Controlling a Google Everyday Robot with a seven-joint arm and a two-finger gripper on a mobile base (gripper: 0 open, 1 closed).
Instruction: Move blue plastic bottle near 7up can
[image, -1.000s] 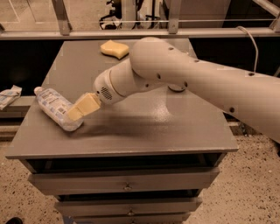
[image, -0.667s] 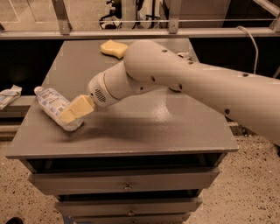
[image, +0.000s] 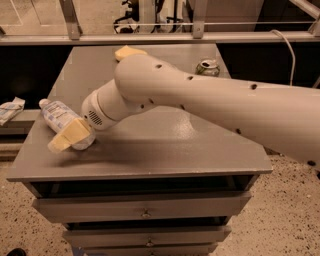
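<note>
One gripper (image: 64, 141) sits at the blue plastic bottle (image: 56, 114).

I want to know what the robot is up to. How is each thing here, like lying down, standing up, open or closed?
Bottle: lying on its side near the left edge of the table, cap on.
Can: standing upright at the back right.
Sponge: lying flat at the back.
Gripper: down low at the bottle's bottom end.
Drawers: shut.
</note>
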